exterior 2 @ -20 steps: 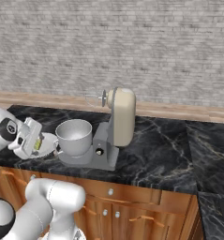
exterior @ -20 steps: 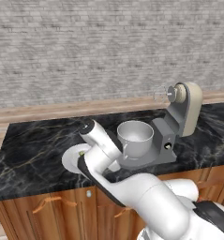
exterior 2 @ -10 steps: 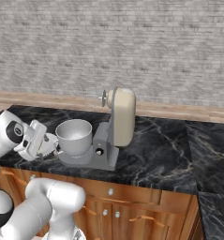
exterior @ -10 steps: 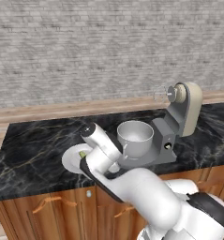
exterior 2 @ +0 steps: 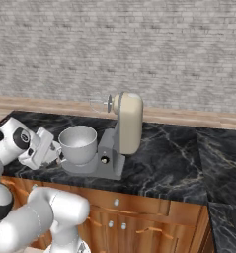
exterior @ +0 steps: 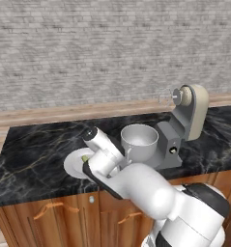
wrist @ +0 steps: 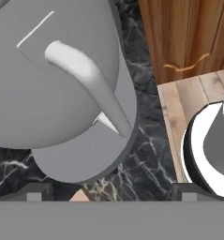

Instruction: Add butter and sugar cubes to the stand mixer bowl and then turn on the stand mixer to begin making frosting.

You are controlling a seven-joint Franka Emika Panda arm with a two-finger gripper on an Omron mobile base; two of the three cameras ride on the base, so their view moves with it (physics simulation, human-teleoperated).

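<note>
The stand mixer [exterior: 187, 113] stands on the dark counter with its beige head tilted back and its whisk raised. The stand mixer bowl [exterior: 139, 140] sits on the mixer's grey base [exterior 2: 97, 168]. In the hand view the bowl [wrist: 52, 84] looms close, its handle [wrist: 85, 79] facing me. My gripper [wrist: 111, 194] is open, low beside the bowl [exterior 2: 79, 143] on its left, fingertips [wrist: 36, 191] wide apart. A small tan sugar cube [wrist: 83, 196] peeks up at the bottom edge between them. The yellow butter [exterior: 84, 158] lies on a white plate [exterior: 73, 166], partly hidden by my hand.
The counter's front edge and the wooden cabinet doors [wrist: 188, 42] with curved handles lie just below the hand. A brick wall backs the counter. Dark marble [exterior 2: 169, 158] stretches to the right of the mixer.
The hand has dropped slightly and turned beside the bowl, above the plate. Its jaws stay wide. Mixer, bowl and plate have not moved.
</note>
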